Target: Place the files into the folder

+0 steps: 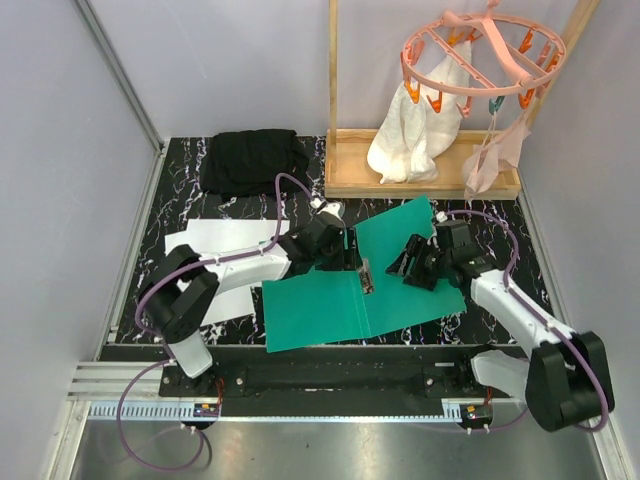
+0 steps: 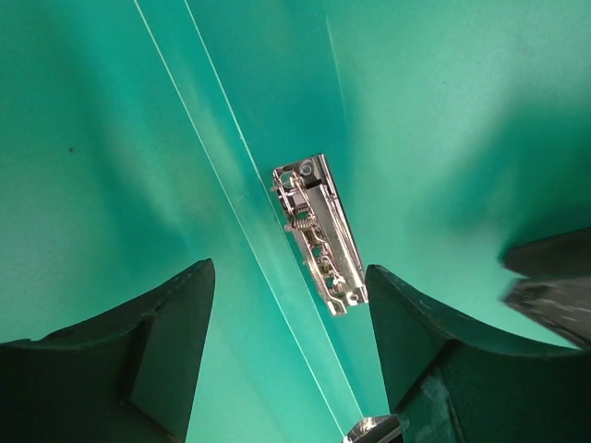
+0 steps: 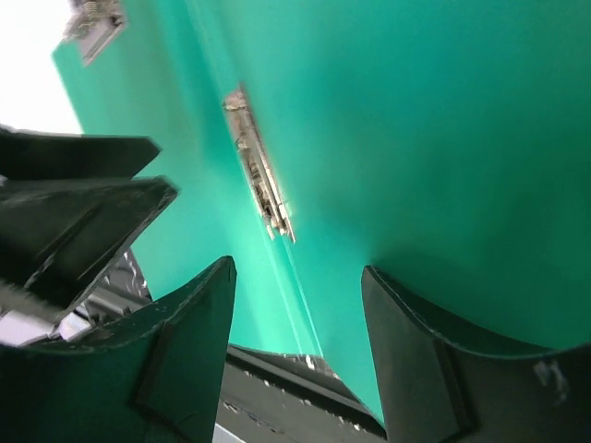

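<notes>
As left tool and right tool gape, empty, over folder

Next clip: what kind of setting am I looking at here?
Probably a robot test booth, not an office: plain grey partition walls enclose a black marbled table, with staged props like a pink clip hanger and a teal folder.

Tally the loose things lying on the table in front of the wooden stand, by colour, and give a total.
White paper sheets: 2
Teal-green folder: 1
Black cloth: 1
Total: 4
</notes>
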Available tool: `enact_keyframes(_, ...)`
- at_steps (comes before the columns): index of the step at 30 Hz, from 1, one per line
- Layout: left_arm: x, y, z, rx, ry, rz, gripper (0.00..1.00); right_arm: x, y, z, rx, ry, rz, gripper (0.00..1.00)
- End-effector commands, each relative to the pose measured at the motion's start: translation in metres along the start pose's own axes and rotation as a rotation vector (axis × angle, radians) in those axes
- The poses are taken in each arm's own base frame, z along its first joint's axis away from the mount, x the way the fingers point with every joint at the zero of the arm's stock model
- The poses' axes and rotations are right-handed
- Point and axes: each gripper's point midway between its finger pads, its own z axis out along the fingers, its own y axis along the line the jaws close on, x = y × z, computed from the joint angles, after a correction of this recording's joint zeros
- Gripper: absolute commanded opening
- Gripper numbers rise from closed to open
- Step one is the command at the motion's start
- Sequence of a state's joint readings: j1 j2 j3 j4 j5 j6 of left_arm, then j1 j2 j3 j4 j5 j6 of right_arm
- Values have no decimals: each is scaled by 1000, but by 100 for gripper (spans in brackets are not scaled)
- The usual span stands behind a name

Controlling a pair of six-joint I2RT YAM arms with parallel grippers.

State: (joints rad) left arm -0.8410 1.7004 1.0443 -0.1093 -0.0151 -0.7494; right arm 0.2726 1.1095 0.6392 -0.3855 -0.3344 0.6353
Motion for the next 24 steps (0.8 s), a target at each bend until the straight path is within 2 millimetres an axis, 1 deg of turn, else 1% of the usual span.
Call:
enact_keyframes(1, -19, -15, 14, 100, -4, -1, 69, -27, -3, 29, 9, -96, 122, 67)
enact_keyframes(2, -22, -15, 18, 107, -6, -2, 68, -24, -24, 41, 97, -84, 149, 67)
enact_keyframes(3, -23, -15, 22, 123, 0, 8, 63, -23, -31, 44, 134, -80, 156, 67)
enact_keyframes(4, -19, -15, 28, 159, 33, 10, 61, -22, -39, 48, 167, -76, 162, 67)
enact_keyframes(5, -24, -19, 31, 184, 24, 15, 60, -19, -49, 51, 213, -70, 159, 67)
enact_keyframes(7, -22, -16, 39, 179, 33, 24, 56, -20, -53, 52, 226, -64, 119, 66)
enact_keyframes(9, -23, -16, 43, 172, 33, 12, 53, -19, -45, 51, 191, -48, 69, 64)
enact_keyframes(10, -18, -12, 49, 160, 47, 3, 52, -18, -39, 51, 167, -37, 49, 63)
enact_keyframes(11, -18, -12, 52, 158, 51, -4, 50, -15, -25, 50, 97, -9, 31, 61)
enact_keyframes(12, -17, -10, 53, 151, 53, -19, 49, -10, -20, 49, 57, 7, 21, 60)
enact_keyframes(13, -16, -7, 57, 133, 47, -28, 48, -4, -7, 45, -16, 36, 15, 60)
enact_keyframes(14, -13, -3, 59, 122, 51, -38, 47, 1, -3, 44, -61, 38, 13, 59)
enact_keyframes(15, -12, -2, 59, 120, 49, -54, 45, 4, 3, 43, -103, 44, 11, 59)
enact_keyframes(16, -12, 1, 61, 108, 40, -62, 43, 10, 13, 38, -170, 65, 2, 59)
enact_keyframes(17, -9, 4, 62, 107, 39, -66, 42, 15, 15, 37, -207, 70, -3, 59)
enact_keyframes(19, -8, 7, 63, 95, 31, -72, 41, 20, 25, 35, -289, 80, -28, 56)
enact_keyframes(21, -8, 10, 62, 89, 25, -69, 40, 23, 23, 38, -301, 83, -33, 55)
enact_keyframes(22, -7, 11, 61, 87, 24, -63, 40, 29, 22, 40, -315, 111, -31, 52)
enact_keyframes(24, -7, 11, 61, 89, 24, -53, 41, 31, 25, 43, -354, 120, -25, 47)
